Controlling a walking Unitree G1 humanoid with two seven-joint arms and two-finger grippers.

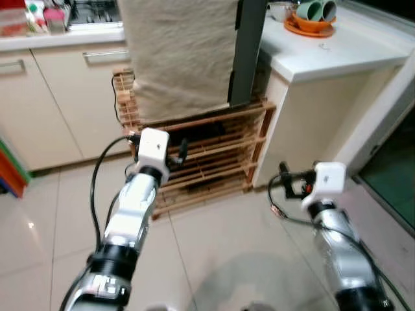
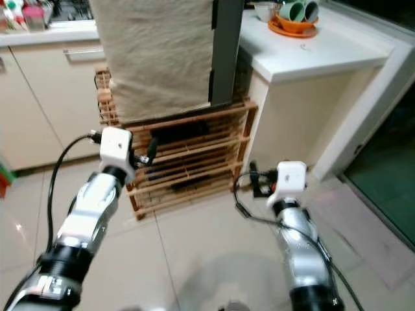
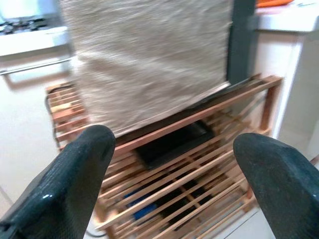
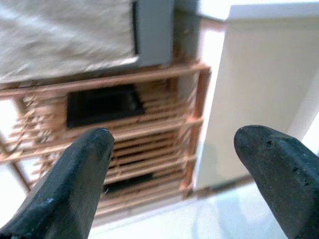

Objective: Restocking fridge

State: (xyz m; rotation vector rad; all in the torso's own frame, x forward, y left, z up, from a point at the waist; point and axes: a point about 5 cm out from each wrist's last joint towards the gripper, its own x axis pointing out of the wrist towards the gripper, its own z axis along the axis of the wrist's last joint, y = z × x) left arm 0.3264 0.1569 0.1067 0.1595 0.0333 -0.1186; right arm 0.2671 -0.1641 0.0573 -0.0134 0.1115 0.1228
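Both arms raised and empty in front of a cloth-draped fridge on a wooden rack.

At far left, cream kitchen cabinets [image 1: 58,97] run under a counter. Next comes the left gripper [image 3: 172,169], held out toward the rack with its two black fingers spread wide and nothing between them. Ahead stands the fridge [image 1: 249,52], a dark grey unit mostly covered by a beige cloth [image 1: 178,55], sitting on top of the slatted wooden rack [image 1: 207,162]. Right of it, the right gripper [image 4: 182,174] likewise gapes open and empty, pointed at the rack's right post beside a white counter [image 1: 331,52] that carries an orange dish with green cups [image 1: 312,16]. No item for stocking can be seen, so this looks like the approach step; next the robot would likely need to fetch goods or get the fridge door open.
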